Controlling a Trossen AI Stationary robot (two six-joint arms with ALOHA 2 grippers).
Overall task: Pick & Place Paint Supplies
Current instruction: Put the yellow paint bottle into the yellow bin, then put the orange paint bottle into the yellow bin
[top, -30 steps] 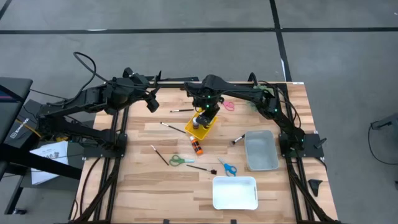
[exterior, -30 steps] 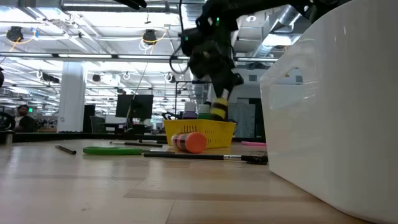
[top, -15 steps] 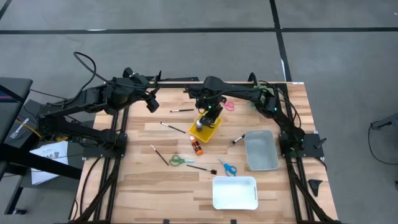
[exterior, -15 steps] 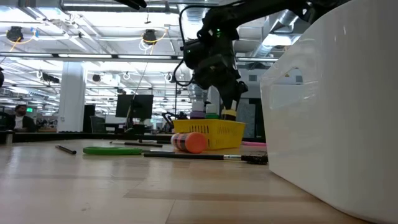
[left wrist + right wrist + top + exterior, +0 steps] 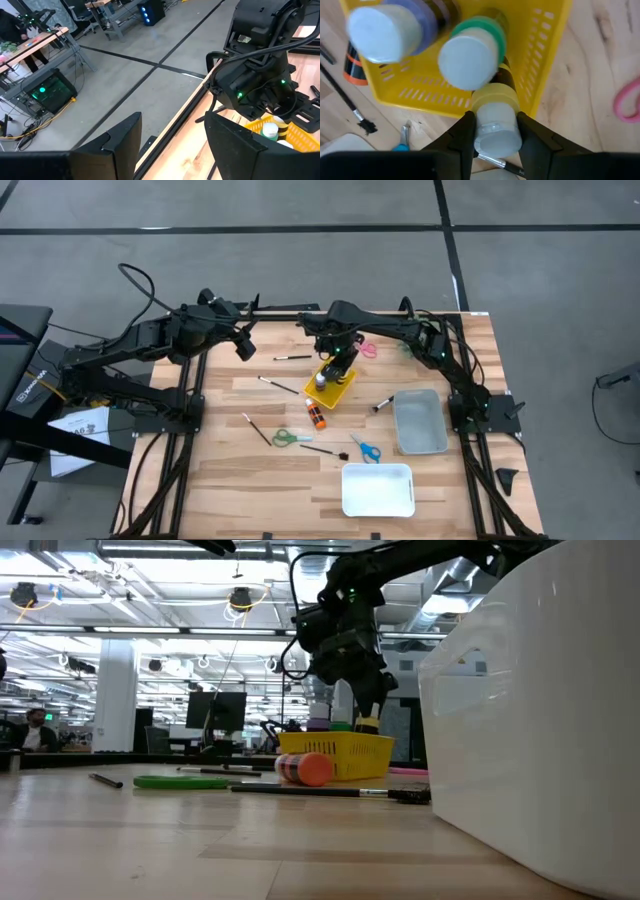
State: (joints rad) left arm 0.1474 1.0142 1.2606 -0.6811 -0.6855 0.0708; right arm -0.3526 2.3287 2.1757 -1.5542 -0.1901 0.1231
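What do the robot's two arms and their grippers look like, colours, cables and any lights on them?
Both arms are dark, nearly black, with chunky jointed housings. The left gripper and right gripper each end in two flat dark fingers. Black cables loop along both arms, one arcing high off the left arm. Small green lights glow on the right arm's wrist housing.

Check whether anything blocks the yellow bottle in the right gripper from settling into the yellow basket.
Nothing visible does. The right gripper has the yellow bottle already inside the yellow basket, beside the green bottle and purple bottle.
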